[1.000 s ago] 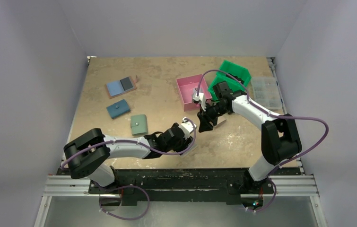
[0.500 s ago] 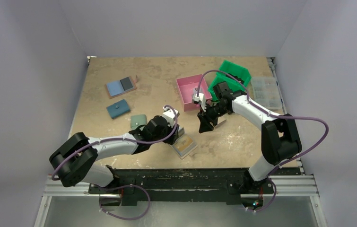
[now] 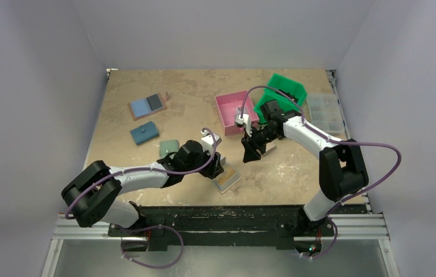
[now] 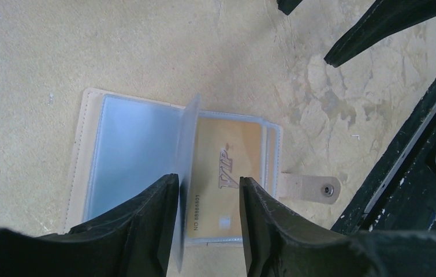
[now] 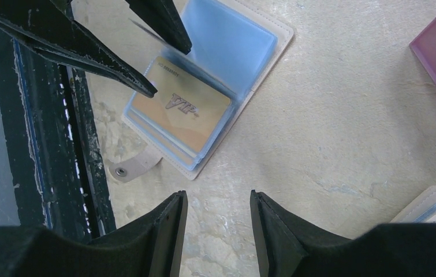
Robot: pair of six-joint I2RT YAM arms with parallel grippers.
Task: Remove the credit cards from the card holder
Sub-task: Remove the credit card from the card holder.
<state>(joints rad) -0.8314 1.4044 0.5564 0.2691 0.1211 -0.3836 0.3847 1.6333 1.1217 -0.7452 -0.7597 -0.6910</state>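
Directly under my left gripper [image 4: 208, 182], fingers spread and empty, the card holder [image 4: 134, 156] lies open on the table [image 4: 59, 57], its gold credit card [image 4: 227, 167] long-axis along my fingers. My right gripper [image 5: 218, 199], also spread, hangs farther off.

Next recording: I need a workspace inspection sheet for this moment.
Surface: tan table, mottled; nothing spilled.
Job's things: card holder lies open near the front edge; gold card inside its sleeves; one clear sleeve stands upright.
Clutter: pink bin, green bin, clear parts box, open blue-grey holder, teal wallet, green wallet.
Grippers: left gripper open above the card holder; right gripper open, empty, nearby.
Cables: purple cables loop along both arms.
Surroundings: plain white walls; dark beam and metal rails along the front.
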